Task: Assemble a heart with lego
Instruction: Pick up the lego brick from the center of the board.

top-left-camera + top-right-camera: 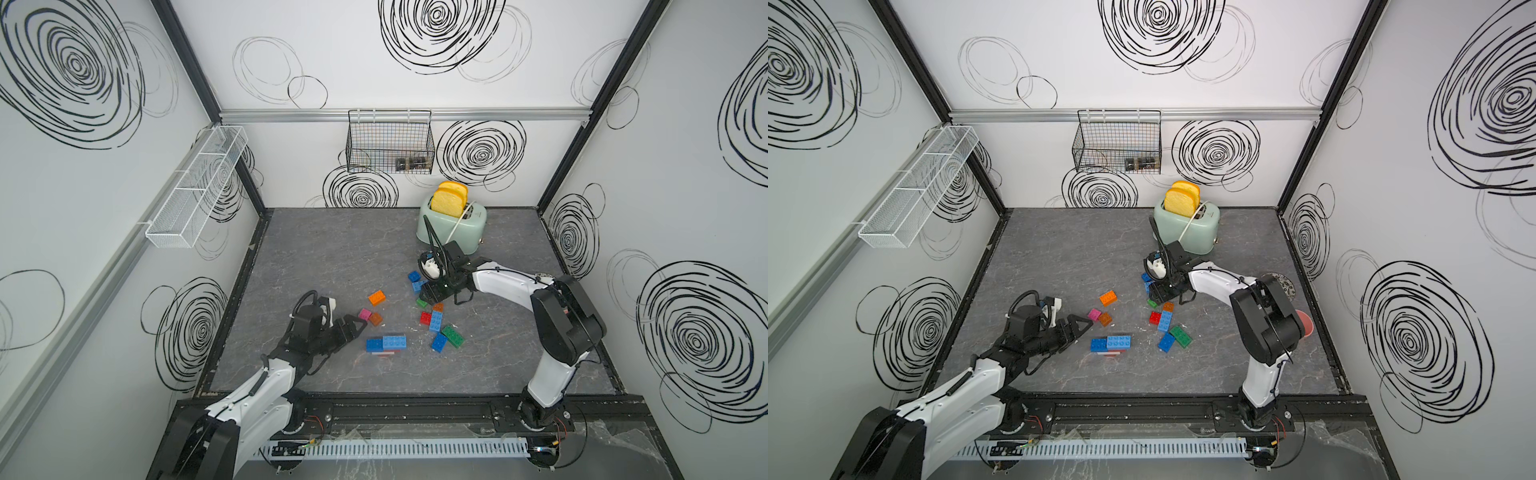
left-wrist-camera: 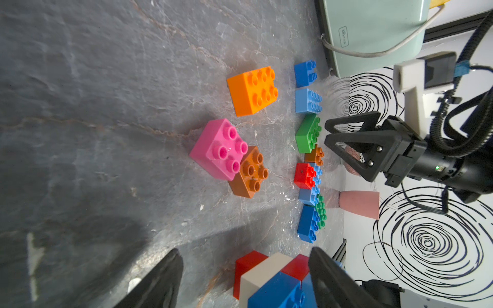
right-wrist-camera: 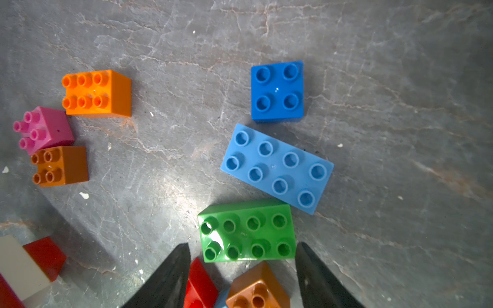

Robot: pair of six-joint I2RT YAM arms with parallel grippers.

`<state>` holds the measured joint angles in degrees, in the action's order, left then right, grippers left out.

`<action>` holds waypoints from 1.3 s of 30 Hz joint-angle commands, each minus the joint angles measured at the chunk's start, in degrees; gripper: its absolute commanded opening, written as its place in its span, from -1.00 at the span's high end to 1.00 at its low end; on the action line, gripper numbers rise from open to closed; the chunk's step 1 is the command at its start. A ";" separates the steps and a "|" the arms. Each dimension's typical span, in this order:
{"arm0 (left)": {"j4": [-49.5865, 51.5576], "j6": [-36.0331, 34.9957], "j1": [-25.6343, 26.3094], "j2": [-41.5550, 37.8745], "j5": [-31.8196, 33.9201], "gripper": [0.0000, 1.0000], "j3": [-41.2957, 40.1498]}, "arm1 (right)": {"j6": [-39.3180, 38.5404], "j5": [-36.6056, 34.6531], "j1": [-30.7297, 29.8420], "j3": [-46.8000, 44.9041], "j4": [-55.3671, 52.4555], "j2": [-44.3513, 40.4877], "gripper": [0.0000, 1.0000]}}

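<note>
The lego lies scattered studs-up over the middle of the grey table (image 1: 324, 257); that is probably why both arms reach in low from the near edge. The only joined piece is a started stack (image 1: 386, 344) of blue bricks over a red and white layer; it sits lower centre in both top views, just ahead of the left gripper (image 1: 359, 332). That gripper lies low with jaws spread and nothing between them, seemingly placed to steady the stack; in the left wrist view the stack's corner shows at the bottom edge between the black fingers (image 2: 160, 280).

The right gripper (image 3: 242, 244) points down over a green oblong brick (image 3: 248, 232) at lower centre of its wrist view; its jaws stand apart past the brick's short ends, apparently above the brick rather than clamped on it, which suggests a pick being lined up. A light blue oblong brick (image 3: 277, 168) touches the green one's corner; a dark blue square brick (image 3: 277, 90) lies just beyond. At the left edge an orange brick (image 3: 97, 93), a pink brick (image 3: 44, 129) and a brown brick (image 3: 61, 165) huddle together.

The bricks are glossy hard plastic, crisp-edged boxes with round hollow studs; the table is matt, veined like stone and flecked white; the fingers taper to dull black wedges.
</note>
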<state>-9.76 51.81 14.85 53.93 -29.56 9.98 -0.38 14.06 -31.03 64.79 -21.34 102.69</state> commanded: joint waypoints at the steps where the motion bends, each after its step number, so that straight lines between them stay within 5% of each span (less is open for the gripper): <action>1: -3.19 -0.05 -0.55 -0.20 -0.58 -0.58 -0.49 | 0.07 2.00 0.74 1.89 1.29 2.25 -0.33; 20: -2.99 -0.22 -0.87 -0.14 -0.50 -0.58 -0.66 | -0.18 5.03 1.25 5.36 1.15 8.62 -0.35; 39: -3.29 0.07 -0.88 -0.89 -0.50 -0.57 -1.36 | 1.40 0.65 -2.73 1.22 1.75 3.08 -0.35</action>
<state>-10.72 51.83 14.46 53.82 -29.74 9.26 2.22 16.51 -33.87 66.52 -18.68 108.51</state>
